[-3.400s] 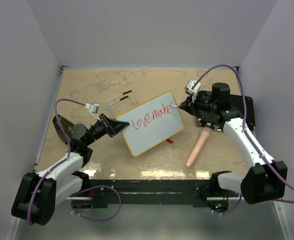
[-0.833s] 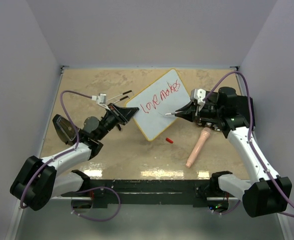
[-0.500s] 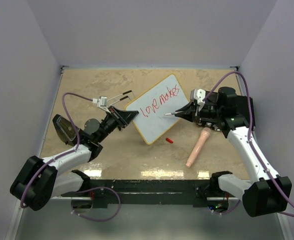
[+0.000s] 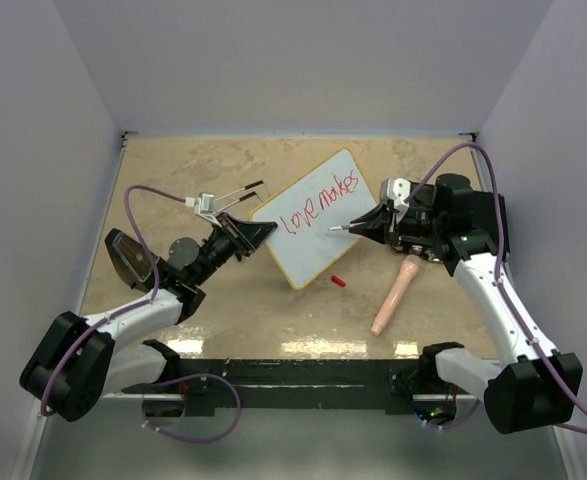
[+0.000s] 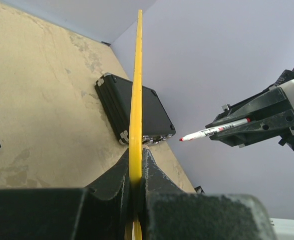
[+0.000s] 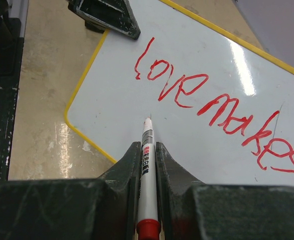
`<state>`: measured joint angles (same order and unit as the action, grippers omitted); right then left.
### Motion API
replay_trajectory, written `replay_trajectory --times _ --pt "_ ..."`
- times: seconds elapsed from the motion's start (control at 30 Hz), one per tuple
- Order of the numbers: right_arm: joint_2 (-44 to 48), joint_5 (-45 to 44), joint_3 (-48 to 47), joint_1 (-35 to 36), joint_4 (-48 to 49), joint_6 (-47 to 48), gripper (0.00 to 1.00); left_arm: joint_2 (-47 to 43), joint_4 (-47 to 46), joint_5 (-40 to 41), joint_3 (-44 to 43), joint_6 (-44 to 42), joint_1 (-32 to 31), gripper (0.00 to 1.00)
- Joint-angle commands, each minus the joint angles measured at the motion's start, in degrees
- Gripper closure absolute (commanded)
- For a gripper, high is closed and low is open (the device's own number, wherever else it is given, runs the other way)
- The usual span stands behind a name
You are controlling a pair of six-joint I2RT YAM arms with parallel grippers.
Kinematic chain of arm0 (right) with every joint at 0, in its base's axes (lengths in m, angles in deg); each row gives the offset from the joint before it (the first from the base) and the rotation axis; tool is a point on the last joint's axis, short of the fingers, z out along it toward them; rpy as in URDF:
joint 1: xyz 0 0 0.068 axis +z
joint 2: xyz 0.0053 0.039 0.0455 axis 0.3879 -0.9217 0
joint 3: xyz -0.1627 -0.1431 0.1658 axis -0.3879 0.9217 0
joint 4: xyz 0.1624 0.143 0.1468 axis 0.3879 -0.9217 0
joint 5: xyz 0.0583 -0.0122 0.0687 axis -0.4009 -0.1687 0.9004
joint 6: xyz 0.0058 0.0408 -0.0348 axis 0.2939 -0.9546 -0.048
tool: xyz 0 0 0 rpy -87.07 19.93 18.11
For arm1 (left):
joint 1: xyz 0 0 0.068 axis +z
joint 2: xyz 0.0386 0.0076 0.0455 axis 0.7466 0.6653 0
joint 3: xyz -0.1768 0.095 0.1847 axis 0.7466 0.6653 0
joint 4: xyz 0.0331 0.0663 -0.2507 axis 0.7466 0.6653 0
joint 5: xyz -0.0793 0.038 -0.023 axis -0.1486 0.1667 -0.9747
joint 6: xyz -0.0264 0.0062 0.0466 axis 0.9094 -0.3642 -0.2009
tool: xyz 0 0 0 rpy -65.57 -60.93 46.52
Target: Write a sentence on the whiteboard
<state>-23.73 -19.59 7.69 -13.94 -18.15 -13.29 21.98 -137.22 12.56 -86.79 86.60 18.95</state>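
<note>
The whiteboard [image 4: 313, 225], white with a yellow rim, is held up tilted off the table by my left gripper [image 4: 253, 232], which is shut on its left edge. The left wrist view shows the board edge-on as a yellow strip [image 5: 135, 90] clamped between the jaws of that gripper [image 5: 135, 160]. The sentence [image 4: 318, 198] reads "love makes" in red [image 6: 212, 100]. My right gripper [image 4: 371, 224] is shut on a white marker [image 6: 148, 150] with a red end. Its tip sits just below "love", a little way off the board face [image 6: 136, 95].
A red cap [image 4: 339, 281] and a pinkish handled tool [image 4: 393, 295] lie on the table below the board. A black case [image 5: 154, 117] lies to the right of the board. A thin wire stand [image 4: 241, 192] and a black object [image 4: 123, 258] are on the left.
The left gripper has lifted and turned the board towards the back right. The right gripper has drawn the marker back off the board's face. Nothing has moved in the last half second.
</note>
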Motion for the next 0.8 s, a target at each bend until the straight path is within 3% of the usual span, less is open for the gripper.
replay_trajectory --times 0.0,0.17,0.27,0.5,0.77 --pt "-0.3 1.14 0.3 -0.27 1.1 0.35 1.0 -1.53 -10.19 -0.13 -1.57 1.24 -0.19 1.0" --pt "-1.7 1.5 -1.45 0.51 -3.08 2.71 1.0 1.01 -11.59 -0.13 -3.42 2.03 -0.36 1.0" --pt "-2.32 -4.47 -5.67 6.13 -8.2 7.73 1.0 2.16 -11.77 -0.3 -4.65 2.47 -0.54 1.0" --pt "-4.78 -14.4 -8.31 17.55 -8.39 8.17 1.0 2.6 -11.77 0.58 -6.05 2.82 -0.98 1.0" --pt "-5.04 -20.48 -6.73 21.35 -3.12 5.1 1.0 3.66 -12.03 0.75 -6.76 3.18 -1.33 1.0"
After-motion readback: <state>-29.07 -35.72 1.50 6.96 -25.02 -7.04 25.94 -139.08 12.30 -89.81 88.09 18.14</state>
